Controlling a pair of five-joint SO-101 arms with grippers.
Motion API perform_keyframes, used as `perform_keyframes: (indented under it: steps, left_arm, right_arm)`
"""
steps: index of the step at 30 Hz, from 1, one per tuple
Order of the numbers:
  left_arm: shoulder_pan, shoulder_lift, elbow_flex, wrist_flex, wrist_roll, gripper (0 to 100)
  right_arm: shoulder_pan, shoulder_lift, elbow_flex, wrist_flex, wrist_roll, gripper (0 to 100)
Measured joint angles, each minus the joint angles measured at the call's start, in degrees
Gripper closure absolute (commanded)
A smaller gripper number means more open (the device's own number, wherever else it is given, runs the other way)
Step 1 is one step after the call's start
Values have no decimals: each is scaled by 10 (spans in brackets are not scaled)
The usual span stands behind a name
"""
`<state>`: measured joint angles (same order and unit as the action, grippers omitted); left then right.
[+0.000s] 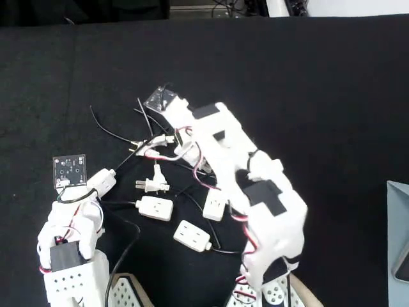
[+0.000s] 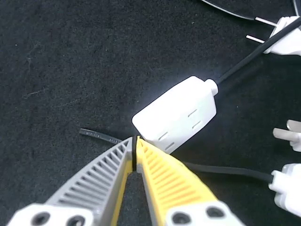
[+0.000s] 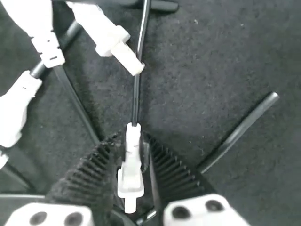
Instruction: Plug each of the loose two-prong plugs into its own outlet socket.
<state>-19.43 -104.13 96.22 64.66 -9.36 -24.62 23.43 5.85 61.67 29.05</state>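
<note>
Left jaws: I see them closed, empty, tips by socket (image 2: 176, 115).
Right jaws: clamped on my plug (image 3: 130, 165), over bench (image 1: 332, 89).

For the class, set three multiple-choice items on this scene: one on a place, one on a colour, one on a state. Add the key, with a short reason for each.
1. Where is the plug in the right wrist view?
A. between the fingers of the right claw
B. lying loose, far from either claw
C. in a person's hand

2. What colours are the fingers of the left claw?
A. both black
B. grey and yellow
C. red and blue

3. How is the left claw?
A. wide open
B. shut on a cord
C. shut, holding nothing

Key:
1 A: the black fingers flank the white plug.
2 B: one finger is grey, the other yellow.
3 C: its tips meet with nothing between them, beside the outlet socket.
</note>
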Motion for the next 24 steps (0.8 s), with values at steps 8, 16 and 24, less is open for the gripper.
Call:
perform_keyframes:
  steps: [8, 16, 24]
  left_arm:
    - [0, 0, 0, 0, 0, 970]
    - [0, 0, 0, 0, 0, 970]
    - [0, 0, 0, 0, 0, 970]
  right_arm:
    - [0, 102, -195, 211, 1, 867]
    - [0, 122, -276, 292, -15, 866]
    - [-1, 172, -286, 296, -38, 881]
